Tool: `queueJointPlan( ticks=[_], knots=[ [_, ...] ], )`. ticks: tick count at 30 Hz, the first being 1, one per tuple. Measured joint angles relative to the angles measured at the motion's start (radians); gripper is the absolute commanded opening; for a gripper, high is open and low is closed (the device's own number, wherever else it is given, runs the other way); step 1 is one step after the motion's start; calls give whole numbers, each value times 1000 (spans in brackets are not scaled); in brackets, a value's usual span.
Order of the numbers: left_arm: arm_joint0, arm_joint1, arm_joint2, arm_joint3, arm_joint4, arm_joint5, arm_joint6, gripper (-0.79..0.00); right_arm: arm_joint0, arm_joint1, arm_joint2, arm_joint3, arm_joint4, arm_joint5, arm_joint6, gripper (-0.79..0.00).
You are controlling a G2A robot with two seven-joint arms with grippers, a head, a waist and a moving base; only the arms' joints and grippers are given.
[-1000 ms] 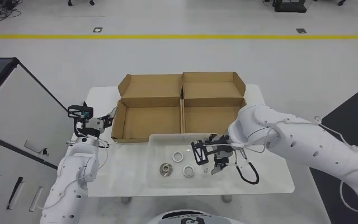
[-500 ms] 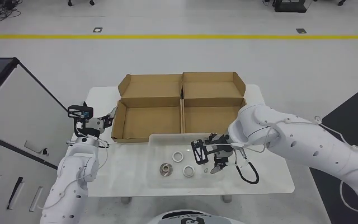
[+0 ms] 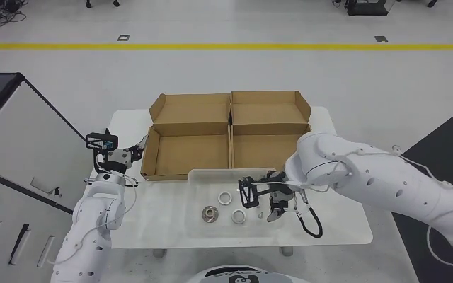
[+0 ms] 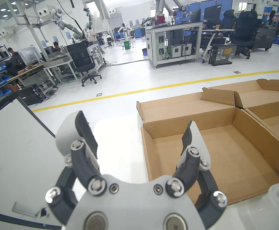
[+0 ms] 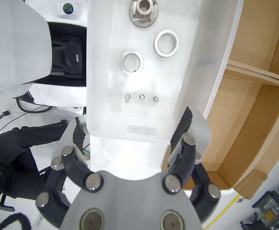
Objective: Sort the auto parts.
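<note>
The right gripper (image 5: pixel 130 128) hangs with its jaws spread wide and nothing between them, over one end of the tray (image 5: pixel 102 32). The tray's long side runs straight ahead of the gripper, so every part lies ahead of the fingers rather than off to a side.

Nearest are three bolts (image 5: pixel 142 96), just beyond the fingertips. Their row lies across the tray, parallel to the line the jaws open along. Closing as it stands would, I judge, meet the row end-on rather than pinch one bolt, so a turn of the wrist looks needed first.

Farther on sit two rings (image 5: pixel 133 62), apart from each other, and last the hub (image 5: pixel 142 13).

In the top view the parts lie toward the robot's left of the right gripper (image 3: pixel 245 192).

The left gripper (image 4: pixel 135 118) is also spread and empty, at the table's far-left edge beside the left box (image 4: pixel 218 152) (well apart from the tray). The right arm is plainly the nearer.
</note>
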Motion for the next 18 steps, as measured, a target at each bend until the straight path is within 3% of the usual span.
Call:
queueJointPlan(
  ticks=[5, 18],
  knots=[
    [0, 0, 0, 0, 0, 0, 0, 0, 42, -37, -49, 18, 39, 69, 69, 0],
    [0, 0, 0, 0, 0, 0, 0, 0, 44, -115, -80, 110, 14, 88, 88, 0]
  ],
)
